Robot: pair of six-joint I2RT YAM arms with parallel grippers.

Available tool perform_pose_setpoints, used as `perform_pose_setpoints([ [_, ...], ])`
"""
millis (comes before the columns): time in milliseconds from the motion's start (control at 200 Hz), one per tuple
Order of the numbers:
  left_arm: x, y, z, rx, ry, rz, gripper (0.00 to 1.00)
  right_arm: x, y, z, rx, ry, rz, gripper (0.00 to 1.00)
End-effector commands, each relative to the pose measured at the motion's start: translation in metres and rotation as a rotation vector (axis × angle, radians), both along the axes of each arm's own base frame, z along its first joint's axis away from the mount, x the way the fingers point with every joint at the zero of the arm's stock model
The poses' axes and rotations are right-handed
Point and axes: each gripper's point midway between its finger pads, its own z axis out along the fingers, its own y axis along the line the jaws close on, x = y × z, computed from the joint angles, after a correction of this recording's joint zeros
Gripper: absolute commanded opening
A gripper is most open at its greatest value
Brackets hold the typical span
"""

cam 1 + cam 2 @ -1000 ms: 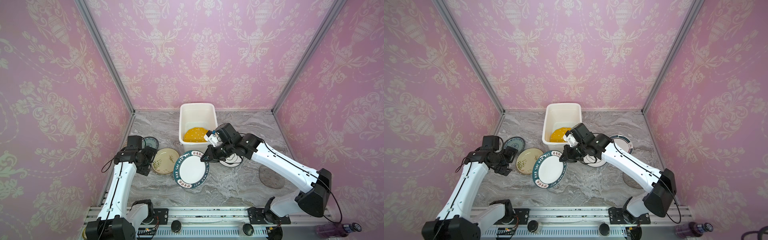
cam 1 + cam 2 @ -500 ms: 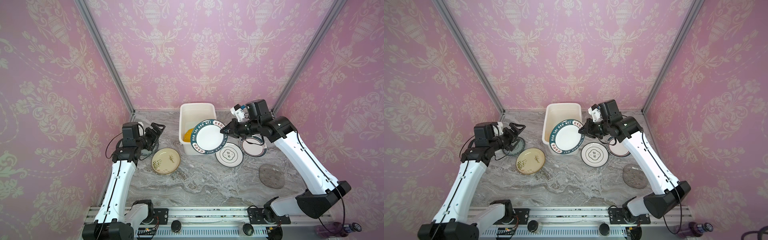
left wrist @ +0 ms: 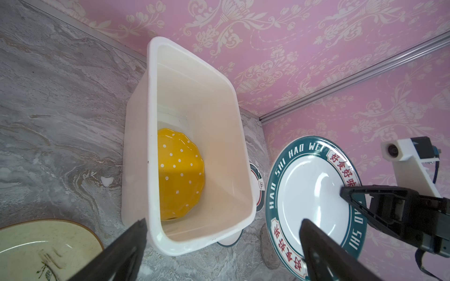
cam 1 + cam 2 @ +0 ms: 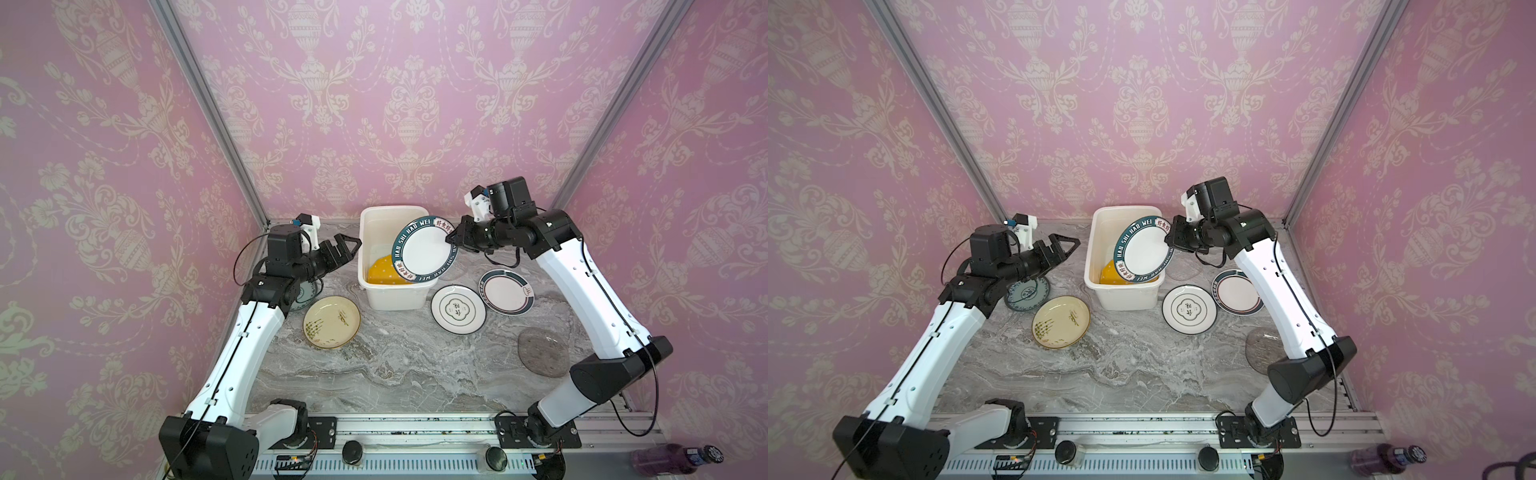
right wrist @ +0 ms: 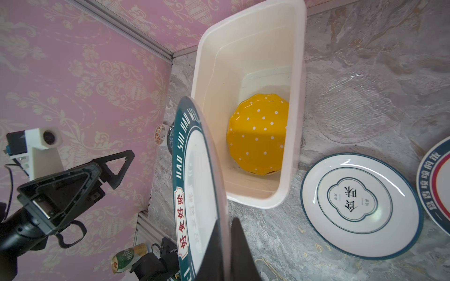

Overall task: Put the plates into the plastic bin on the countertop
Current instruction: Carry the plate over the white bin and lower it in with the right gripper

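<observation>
Well short of finished: one of the plates inside, one in the air, six waiting on the desk (image 4: 395, 374).

Farthest left, half under the left arm, the blue-patterned plate (image 4: 1027, 293), flat and untouched. Above it, the left gripper (image 4: 343, 248), spread wide and empty, aimed toward the plastic bin (image 4: 397, 297) but stopping short of its rim. Just beside, nearer the front, the cream plate (image 4: 331, 322), also flat on the desk.

In the middle, down in the bin's near end, the orange dotted plate (image 4: 382, 272), apparently propped at a slant rather than lying flat.

Over the bin's right side, the lettered plate (image 4: 424, 251), tipped nearly on edge and pinched at its rim by the right gripper (image 4: 453, 241), clamped tight on it. Reaches leftward from that gripper, lower edge hanging about over the opening; no contact with the bin to be made out. Well apart from the empty left gripper across the bin.

Right of the bin, a clear glass plate (image 5: 353, 109) just beside the wall. Then the emblem plate (image 4: 458, 309) and the dark-rimmed plate (image 4: 506, 291), edges touching or overlapping. Last, a second glass plate (image 4: 542, 351) near the right arm's base.

Probably next: lowering and letting go of the lettered plate, then fetching the other six.
</observation>
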Motion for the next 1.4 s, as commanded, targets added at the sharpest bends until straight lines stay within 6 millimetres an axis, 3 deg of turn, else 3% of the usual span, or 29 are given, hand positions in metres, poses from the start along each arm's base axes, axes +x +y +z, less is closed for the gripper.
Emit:
perform_pose_setpoints([
  [0, -0.001, -0.001, 0.0, 0.067, -0.031, -0.029, 0.99, 0.021, -0.006, -0.002, -0.062, -0.036, -0.032, 0.0],
  [310, -0.004, -0.001, -0.014, 0.07, -0.049, -0.036, 0.99, 0.066, 0.016, -0.045, -0.058, 0.028, -0.048, 0.0],
  [470, 0.001, -0.001, -0.023, 0.089, -0.033, -0.036, 0.99, 0.077, 0.03, -0.071, -0.103, 0.065, -0.025, 0.0],
  [936, 0.012, 0.004, -0.035, 0.118, -0.04, -0.009, 0.99, 0.079, 0.08, -0.138, -0.123, 0.179, 0.057, 0.0],
  [1396, 0.009, 0.006, -0.045, 0.132, -0.01, -0.002, 0.99, 0.075, 0.091, -0.178, -0.134, 0.242, 0.099, 0.0],
])
